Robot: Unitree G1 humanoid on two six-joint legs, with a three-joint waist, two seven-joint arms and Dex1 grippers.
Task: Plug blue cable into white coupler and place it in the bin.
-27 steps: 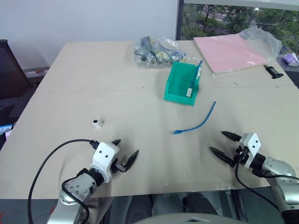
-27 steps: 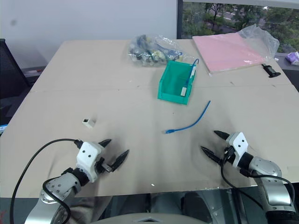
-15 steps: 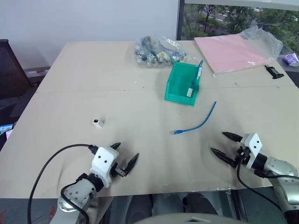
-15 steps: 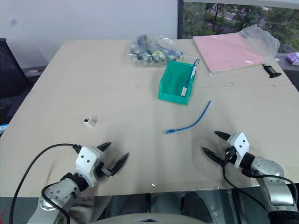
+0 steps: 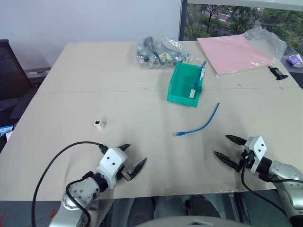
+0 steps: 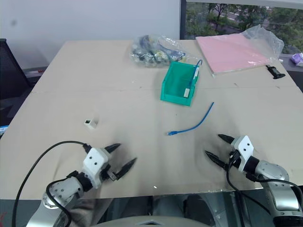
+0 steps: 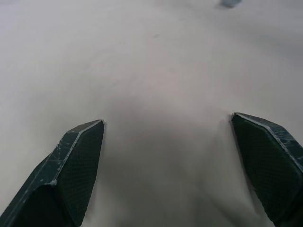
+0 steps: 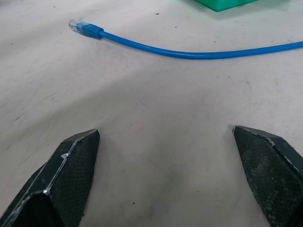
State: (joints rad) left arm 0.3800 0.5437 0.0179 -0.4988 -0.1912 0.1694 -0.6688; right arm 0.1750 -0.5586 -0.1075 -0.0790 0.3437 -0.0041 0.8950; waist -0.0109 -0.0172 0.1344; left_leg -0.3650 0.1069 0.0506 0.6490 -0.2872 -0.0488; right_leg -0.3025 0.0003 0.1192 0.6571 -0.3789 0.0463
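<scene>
The left gripper [image 5: 132, 157] has a boxy white housing with two small dark dots on its face and two black fingers [image 7: 71, 170] that taper to points; their inner faces carry a fine cross-hatched texture with scuffed, pale edges. A thick black cable [image 5: 52, 163] loops out from the housing to a rounded grey wrist. The right gripper [image 5: 226, 149] is built the same way: white block, pointed black fingers [image 8: 66, 177], with a thinner black cable [image 5: 242, 178] beside a smooth silver-grey forearm [image 5: 286, 171].
</scene>
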